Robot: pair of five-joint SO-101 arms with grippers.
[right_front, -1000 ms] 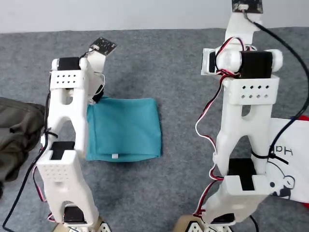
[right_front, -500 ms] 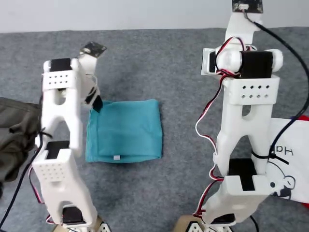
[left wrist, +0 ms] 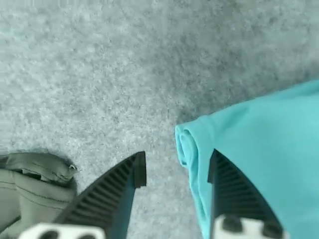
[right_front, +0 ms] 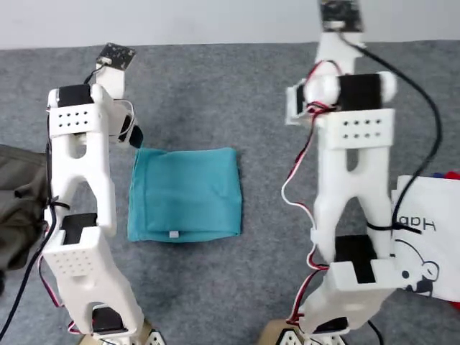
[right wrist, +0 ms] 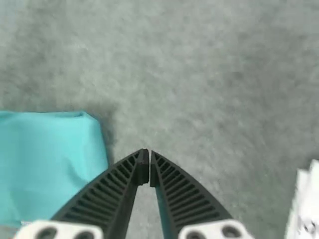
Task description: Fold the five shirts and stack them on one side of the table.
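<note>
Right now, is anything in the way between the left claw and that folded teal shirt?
Nothing visible does. The left gripper hangs open at the rolled corner of the teal shirt, its fingers astride that edge, with bare grey carpet beside it.

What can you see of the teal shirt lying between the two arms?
The teal shirt is folded into a rough rectangle of soft-looking cloth. It lies flat on the grey table cover between the arms. A small white tag shows at its near edge. Its far corner beside the left arm shows doubled, rolled layers. The open left end effector hangs over that corner, and I cannot tell whether it touches the cloth.
</note>
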